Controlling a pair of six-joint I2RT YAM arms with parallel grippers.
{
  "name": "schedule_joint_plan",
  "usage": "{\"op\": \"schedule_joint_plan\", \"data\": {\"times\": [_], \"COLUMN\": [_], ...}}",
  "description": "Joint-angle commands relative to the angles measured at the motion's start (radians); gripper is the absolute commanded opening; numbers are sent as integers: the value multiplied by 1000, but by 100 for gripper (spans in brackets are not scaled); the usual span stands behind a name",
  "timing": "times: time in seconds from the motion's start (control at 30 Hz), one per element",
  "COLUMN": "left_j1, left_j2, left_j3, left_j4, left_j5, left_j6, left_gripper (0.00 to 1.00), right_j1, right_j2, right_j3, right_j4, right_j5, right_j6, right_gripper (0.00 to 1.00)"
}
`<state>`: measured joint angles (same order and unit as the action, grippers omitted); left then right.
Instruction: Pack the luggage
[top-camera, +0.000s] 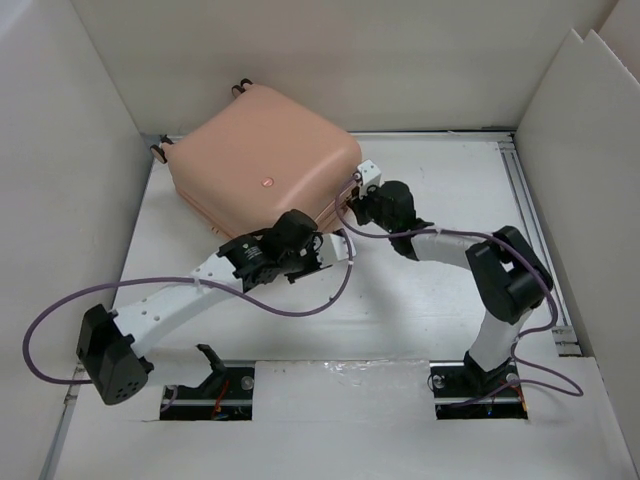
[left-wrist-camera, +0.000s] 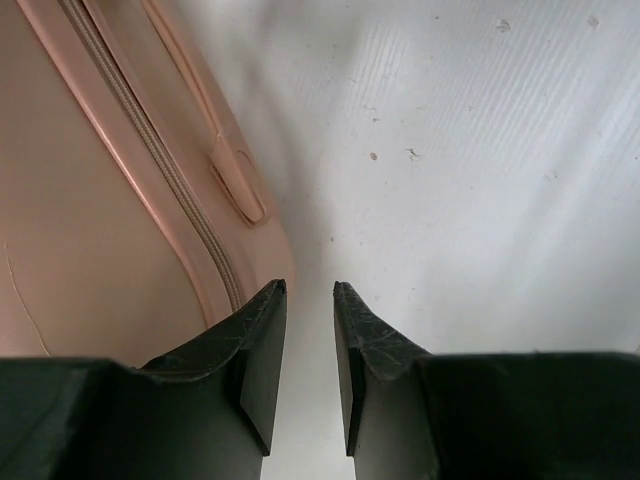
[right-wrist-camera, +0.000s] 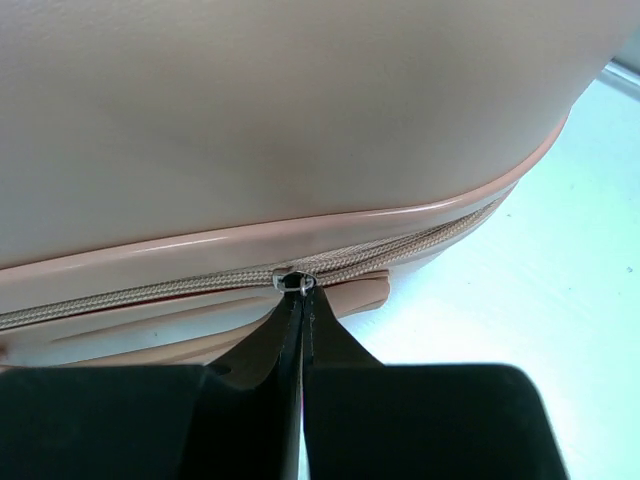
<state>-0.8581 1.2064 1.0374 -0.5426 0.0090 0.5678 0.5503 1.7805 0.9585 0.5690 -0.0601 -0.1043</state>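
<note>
Suitcase (top-camera: 265, 160) lies flat with its lid down at the far left of the table (top-camera: 430, 300) — looks like the zip-up step. Right gripper (right-wrist-camera: 300, 296) is clenched on the zipper pull (right-wrist-camera: 296, 281) at the suitcase's near-right edge. Left gripper (left-wrist-camera: 310, 300) sits just beside the suitcase's near corner, fingers slightly apart and nothing between them. Next move: drag the pull along the zipper track (right-wrist-camera: 140, 292), following the corner curve — left likely needs to brace the shell against sliding.
</note>
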Motion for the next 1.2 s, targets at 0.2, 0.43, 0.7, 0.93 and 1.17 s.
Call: {"op": "schedule_joint_plan", "data": {"times": [0.2, 0.43, 0.7, 0.93, 1.17], "left_j1": [-59, -59, -68, 7, 25], "left_j2": [200, 445, 773, 863, 970], "left_j3": [151, 277, 458, 443, 454], "left_j4": [65, 205, 374, 348, 230], "left_j5": [-55, -185, -649, -640, -467], "left_j6": [40, -159, -253, -276, -227], "left_gripper": [24, 34, 47, 48, 24], "right_j1": [-161, -211, -220, -230, -230], "right_j2": [83, 125, 125, 125, 145], "right_j3": [193, 240, 218, 227, 237], "right_j4": [0, 81, 143, 143, 143], "right_j5": [-102, -250, -270, -279, -279], "right_j6": [89, 170, 244, 244, 253], "right_gripper": [0, 0, 0, 0, 0]}}
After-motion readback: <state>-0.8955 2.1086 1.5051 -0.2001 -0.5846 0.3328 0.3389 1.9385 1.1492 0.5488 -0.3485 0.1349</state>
